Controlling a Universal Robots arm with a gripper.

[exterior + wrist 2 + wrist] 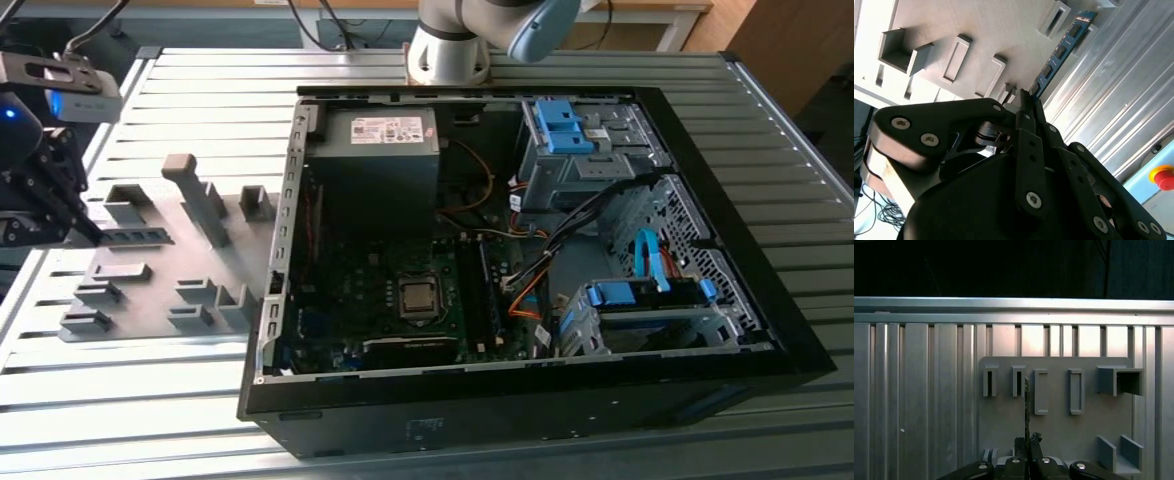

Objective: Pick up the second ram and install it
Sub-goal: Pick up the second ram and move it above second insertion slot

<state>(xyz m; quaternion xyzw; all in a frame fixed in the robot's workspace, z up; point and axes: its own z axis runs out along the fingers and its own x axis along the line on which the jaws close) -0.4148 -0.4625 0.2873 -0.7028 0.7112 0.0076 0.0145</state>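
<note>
The second ram (1061, 47) is a thin blue-green stick with dark chips, and my gripper (1026, 100) is shut on one end of it. In the exterior view the gripper (88, 234) is at the far left, and the ram (138, 237) sticks out level from it over the grey fixture plate (160, 262). The first wrist view shows the ram (1026, 407) edge-on, rising from between the fingertips (1020, 442) in front of the plate's slotted blocks (1040, 391). I cannot tell whether the ram still touches the plate.
The open computer case (287, 200) lies to the exterior view's right of the fixture plate, with the motherboard (400, 300) and its processor socket exposed. Grey upright blocks (200, 205) stand on the plate. A ribbed metal table (200, 90) carries everything. The arm's base (447, 50) stands behind the case.
</note>
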